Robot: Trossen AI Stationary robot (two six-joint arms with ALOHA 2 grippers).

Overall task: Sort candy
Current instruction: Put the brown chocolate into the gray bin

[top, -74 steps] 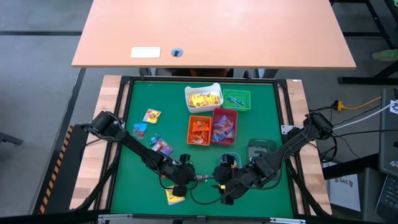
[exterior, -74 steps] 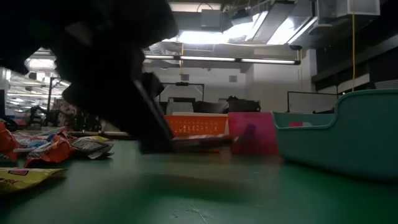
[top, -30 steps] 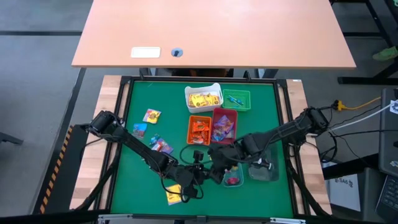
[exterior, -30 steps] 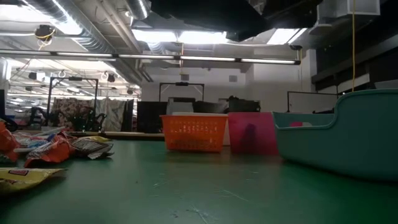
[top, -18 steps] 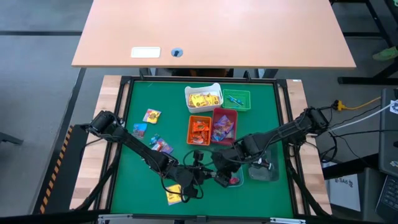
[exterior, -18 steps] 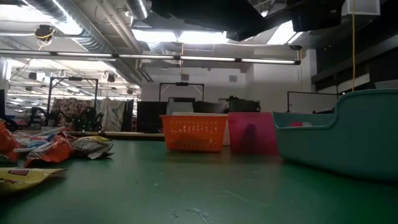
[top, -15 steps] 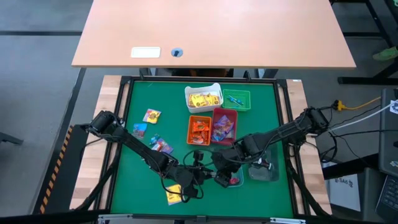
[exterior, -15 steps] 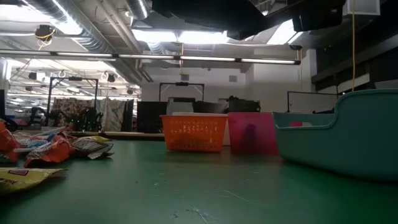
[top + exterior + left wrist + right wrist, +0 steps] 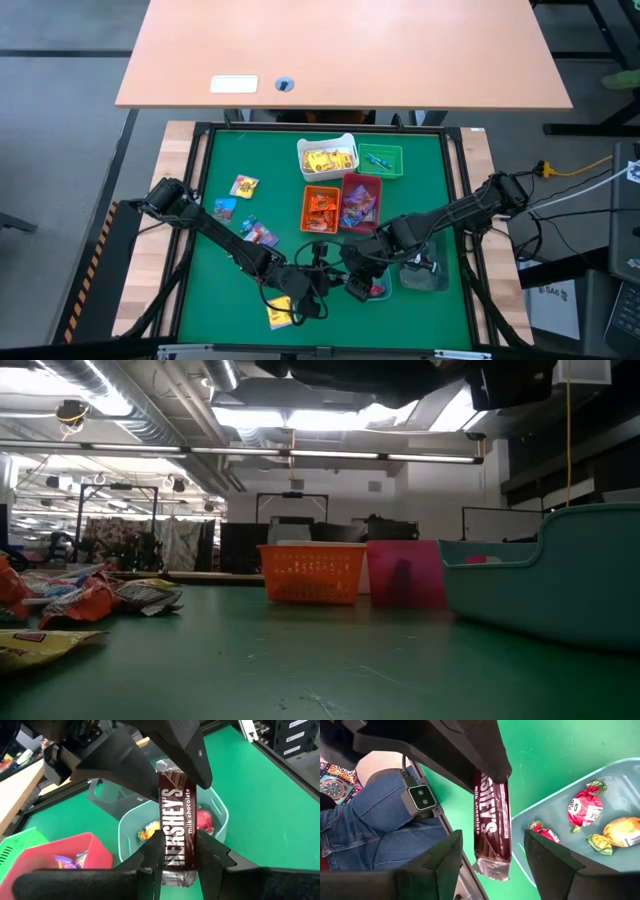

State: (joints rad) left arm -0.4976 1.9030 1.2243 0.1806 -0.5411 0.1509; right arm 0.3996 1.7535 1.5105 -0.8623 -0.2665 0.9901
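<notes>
1. Green felt covers the tabletop, framed in black, with a bare wooden desk beyond its far edge.
2. Nearest the front edge on my left side, a yellow-wrapped candy lies flat on the felt, just beside my left arm.
3. My left gripper is raised near the front centre, its fingers narrow and clamped on the lower end of a dark brown chocolate bar, which stands upright between them.
4. My right gripper meets that same bar from the other side, fingers spread wide on either side of it and not pressing it.
5. Just behind the bar is a pale teal bin holding a red-wrapped sweet, an orange-gold one and another small red one.
6. Beside that bin, to my right, stands a clear bin.
7. Further in, on my left, loose colourful candies lie scattered on the felt, with two more beyond them.
8. Mid-table, an orange bin and a red bin sit touching, both filled with wrappers.
9. Farthest, a white bin with yellow sweets and a green bin stand side by side.
10. From the right wrist view, a person's jeans-clad legs show past the table edge.
</notes>
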